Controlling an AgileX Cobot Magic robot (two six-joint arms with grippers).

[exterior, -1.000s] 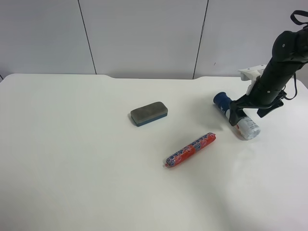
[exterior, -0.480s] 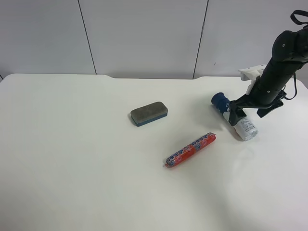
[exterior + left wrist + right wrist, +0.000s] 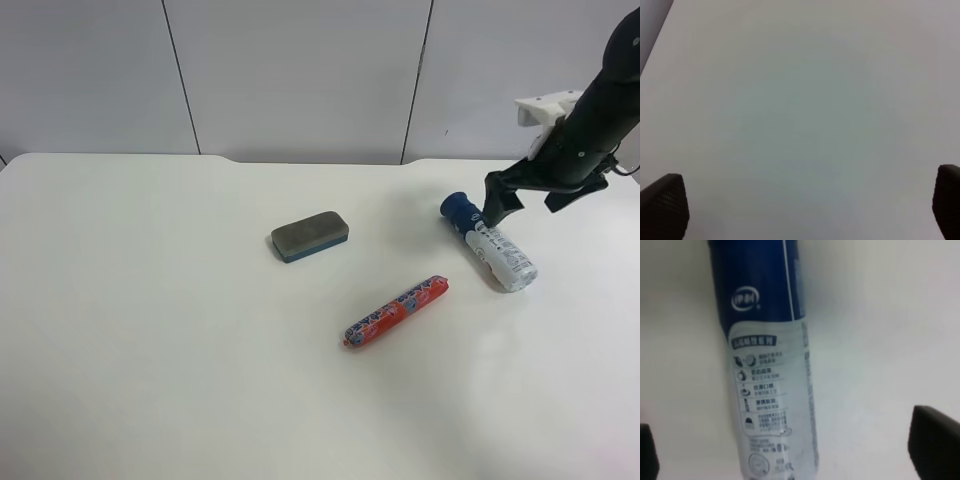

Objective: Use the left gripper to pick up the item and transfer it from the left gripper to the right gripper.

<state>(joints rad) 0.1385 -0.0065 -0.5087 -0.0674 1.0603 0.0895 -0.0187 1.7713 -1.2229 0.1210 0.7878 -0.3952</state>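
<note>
The item, a white-and-blue bottle (image 3: 490,243) with a dark blue cap, lies on its side on the white table (image 3: 150,330), cap toward the far side. The right gripper (image 3: 521,200), on the black arm with a white bracket (image 3: 545,108), hangs open just above the bottle, near the cap end and apart from it. In the right wrist view the bottle (image 3: 767,365) lies below and between the wide-spread fingertips of the right gripper (image 3: 790,452). The left gripper (image 3: 800,205) is open and empty over bare table. The left arm is out of the exterior high view.
A red-blue patterned sausage stick (image 3: 396,310) lies in front of the bottle. A grey-topped blue block eraser (image 3: 310,236) lies near the table's middle. The table's far edge meets a grey panelled wall.
The right gripper was down around the bottle and has let go and risen up and back. The bottle shifted slightly and now lies free on the table.
</note>
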